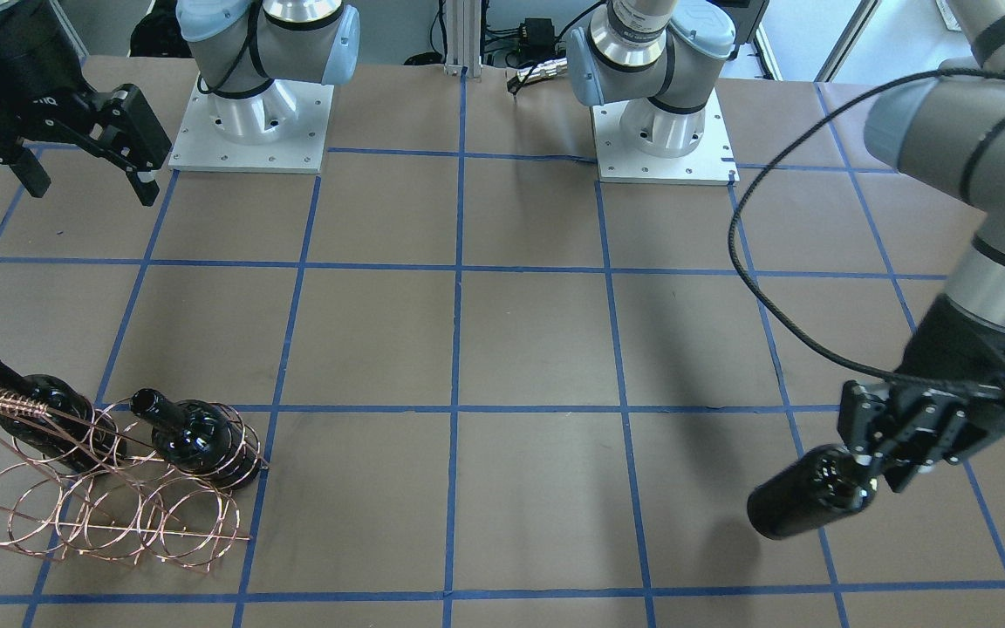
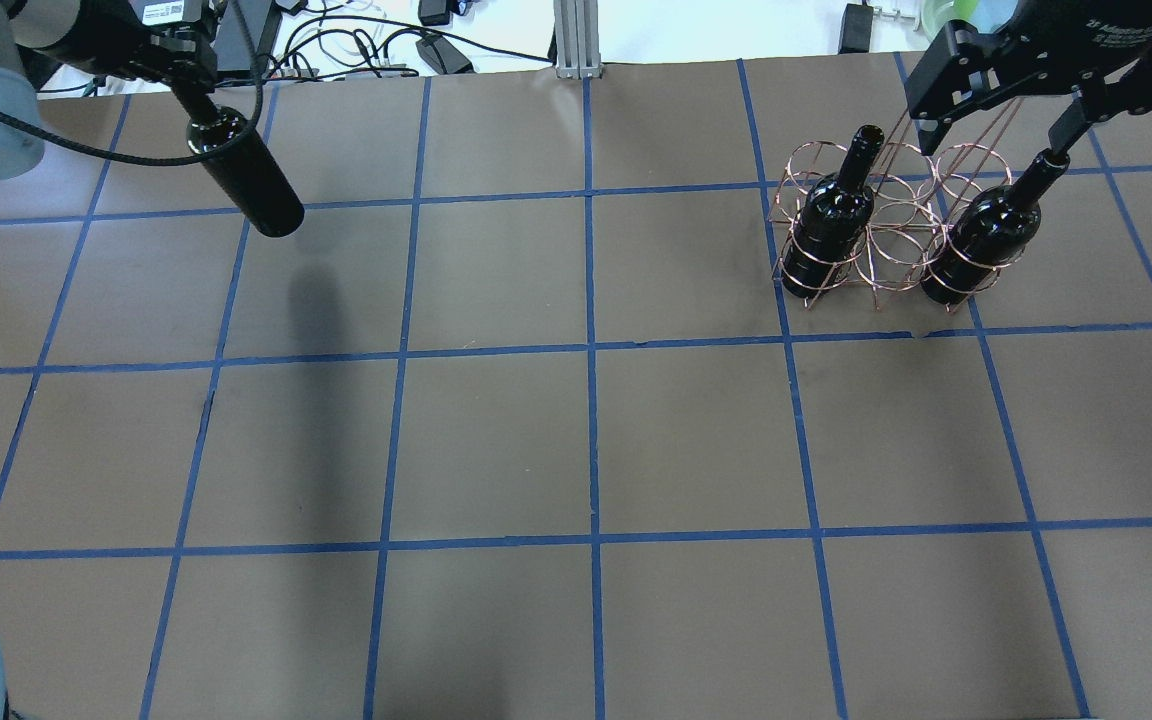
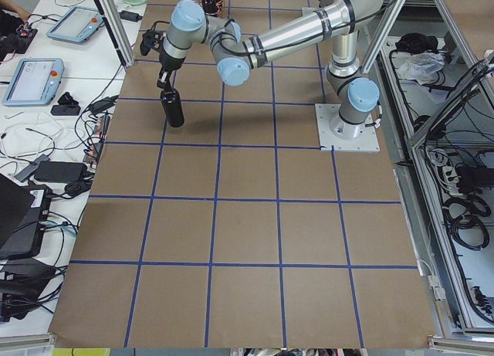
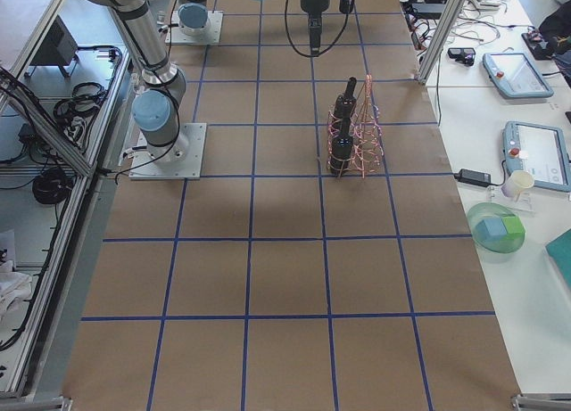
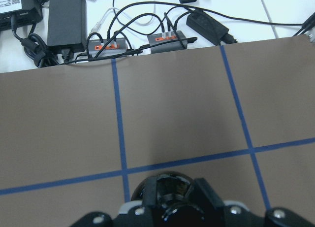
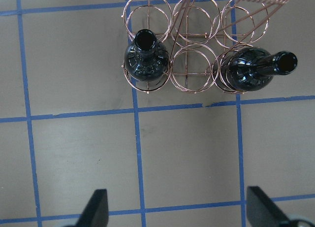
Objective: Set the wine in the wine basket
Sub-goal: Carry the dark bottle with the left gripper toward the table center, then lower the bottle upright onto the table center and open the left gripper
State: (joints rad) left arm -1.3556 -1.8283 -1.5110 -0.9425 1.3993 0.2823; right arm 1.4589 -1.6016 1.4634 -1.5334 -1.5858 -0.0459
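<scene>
My left gripper (image 2: 198, 100) is shut on the neck of a near-black wine bottle (image 2: 246, 185), which hangs above the table's far left part; it also shows in the front view (image 1: 803, 501). The copper wire wine basket (image 2: 896, 235) stands at the far right. Two like bottles stand upright in its near row, one at each end (image 6: 145, 59) (image 6: 251, 72), with the middle ring between them empty. My right gripper (image 6: 179, 214) is open and empty, high above the table just on the near side of the basket.
Brown table cover with a blue tape grid (image 2: 591, 440). Both arm bases (image 1: 249, 131) (image 1: 664, 135) stand at the robot's edge. Cables and power bricks (image 5: 103, 35) lie beyond the far edge near the held bottle.
</scene>
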